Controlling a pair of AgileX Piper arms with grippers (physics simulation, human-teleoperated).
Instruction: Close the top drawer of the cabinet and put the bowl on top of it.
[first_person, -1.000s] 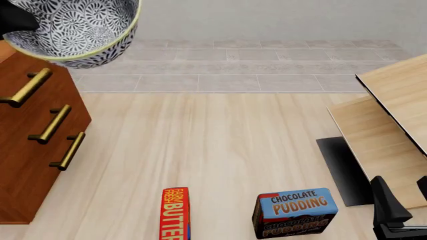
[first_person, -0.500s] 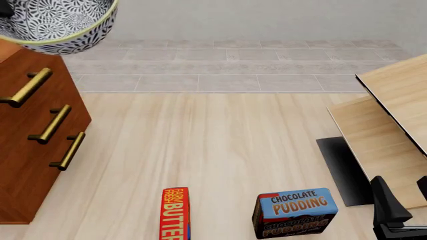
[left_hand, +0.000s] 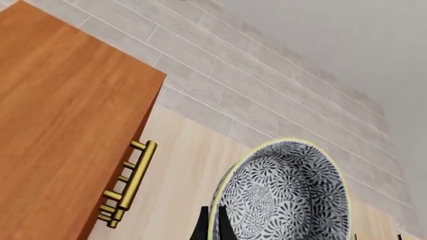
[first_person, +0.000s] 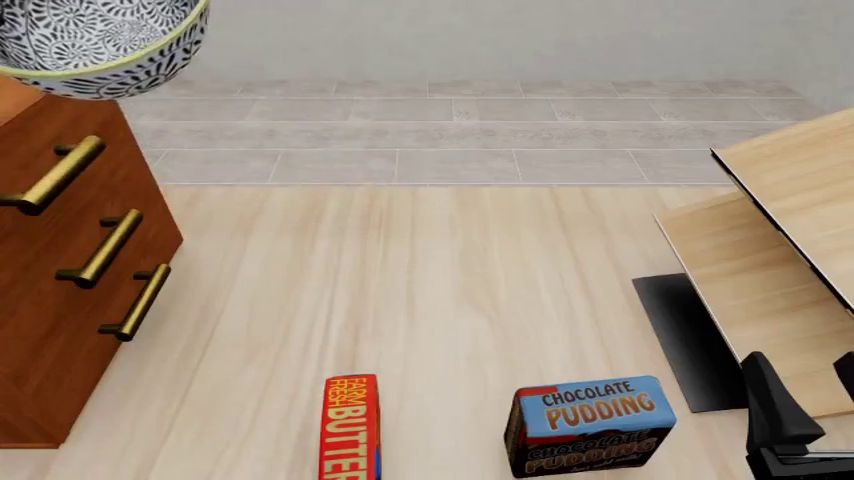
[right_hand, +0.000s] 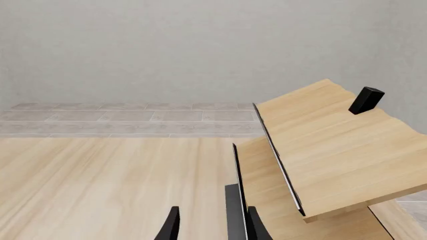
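Plainly the risk sits at the cabinet (first_person: 60, 260): its flat top is bare in the left wrist view, but the bowl (first_person: 100, 45) hangs out in front, beyond the handle of the top drawer (first_person: 54, 175), which looks flush with the two below. Letting go this far out could tip it off the front, so it likely needs carrying over the top first. The left gripper (left_hand: 212, 227) pinches the bowl's yellowish rim between dark fingers, one inside and one outside, so the bowl tilts and could swing or slip.

Nothing stands between bowl and cabinet top. Well apart at the right are pale wooden boards (first_person: 781, 250); nearer the camera stand a chocolate pudding box (first_person: 590, 425) and a butter box (first_person: 352, 428). The right gripper (right_hand: 203, 225) is parted, holding nothing.
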